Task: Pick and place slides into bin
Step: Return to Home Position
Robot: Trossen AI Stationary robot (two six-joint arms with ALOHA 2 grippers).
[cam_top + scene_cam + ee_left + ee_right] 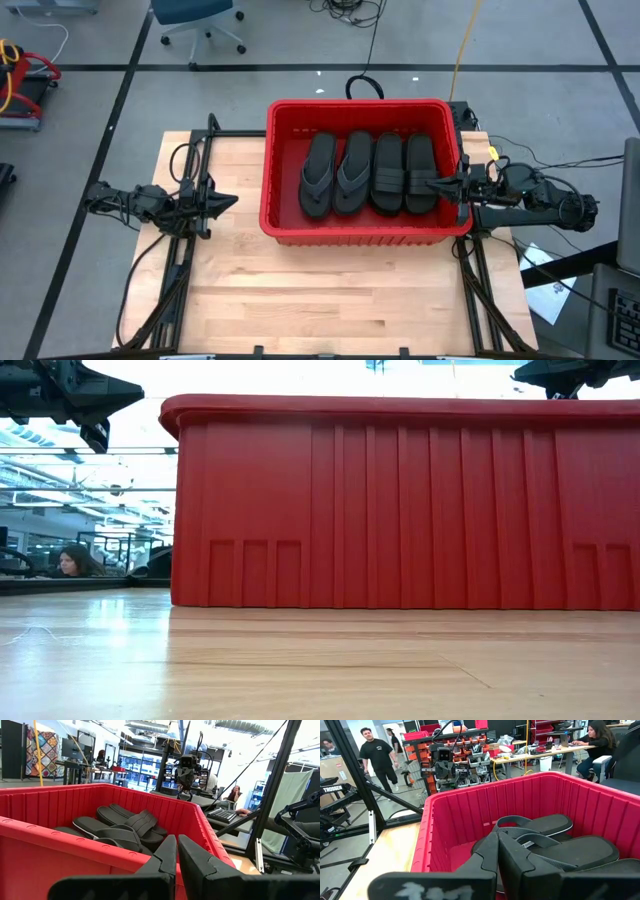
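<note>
At mid-left of the high view: left arm [150, 200] held level and reaching rightward, left end effector [228, 203] tapered to a point, fingers [165, 857] pressed nearly together. At mid-right: right arm [540, 205] level and reaching leftward, right end effector [440, 183] likewise closed, tips meeting. In the low view, both raised at the top corners.

Just below the right pincer [532, 374] the red bin [400, 510] stands on the worktop [300, 665]. The left pincer [135, 398] hangs beside the bin's rim, with a person [72, 561] far beyond and lower.
</note>
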